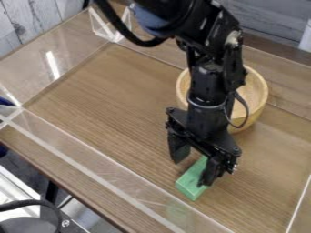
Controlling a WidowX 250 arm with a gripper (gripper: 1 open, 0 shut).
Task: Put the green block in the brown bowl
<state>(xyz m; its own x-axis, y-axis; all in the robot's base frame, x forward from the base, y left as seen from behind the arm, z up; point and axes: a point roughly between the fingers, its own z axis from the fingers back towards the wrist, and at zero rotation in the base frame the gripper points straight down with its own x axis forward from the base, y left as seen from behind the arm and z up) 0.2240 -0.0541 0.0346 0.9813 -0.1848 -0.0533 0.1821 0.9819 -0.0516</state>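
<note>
A wooden table (pixel 97 100) bears the green block (pixel 191 187) and brown bowl (pixel 253 96).

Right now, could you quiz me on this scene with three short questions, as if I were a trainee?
1. True or false: the green block already lies inside the brown bowl.
2. The gripper has its jaws: A) open, B) shut.
3. What does the gripper hang directly over?

Key:
1. False; it lies on the table, in front of the bowl.
2. A.
3. The green block.
</note>
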